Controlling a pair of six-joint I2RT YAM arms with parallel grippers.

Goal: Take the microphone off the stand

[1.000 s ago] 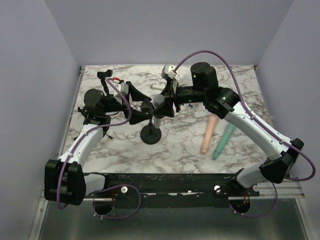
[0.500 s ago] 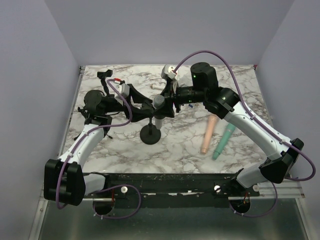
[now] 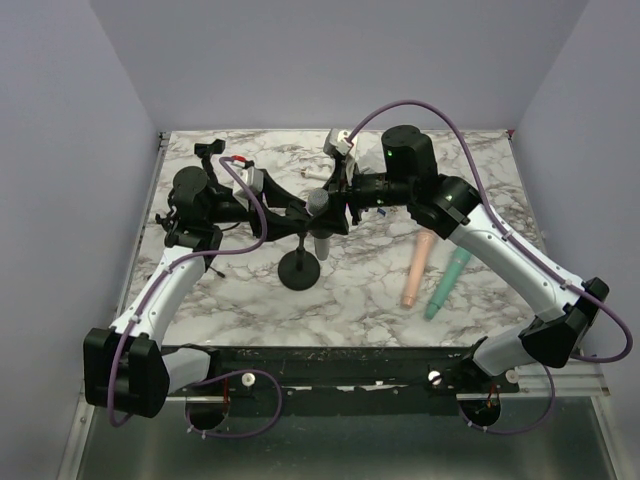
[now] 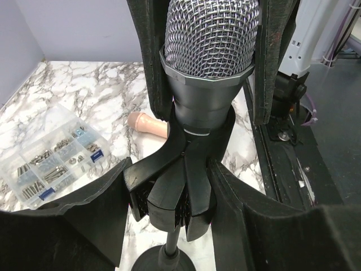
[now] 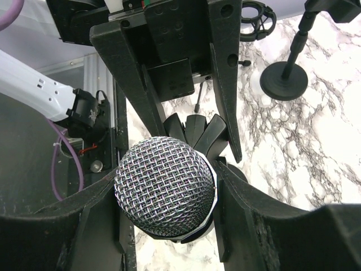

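Right pincer point(image 5: 169, 192) clamped on microphone point(image 3: 316, 203) head, left pincer point(image 4: 186, 186) clamped on stand point(image 3: 300, 268) clip, mid-table.

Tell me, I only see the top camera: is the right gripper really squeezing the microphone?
Observer: Yes. In the right wrist view the right gripper has a finger pressed on each side of the microphone, at its mesh head.
Operator: What is the left one doing?
Observer: In the left wrist view the left gripper closes on the black clip just under the microphone.
Operator: Is the microphone out yet?
Observer: No. The left wrist view shows its dark body seated down in the clip.
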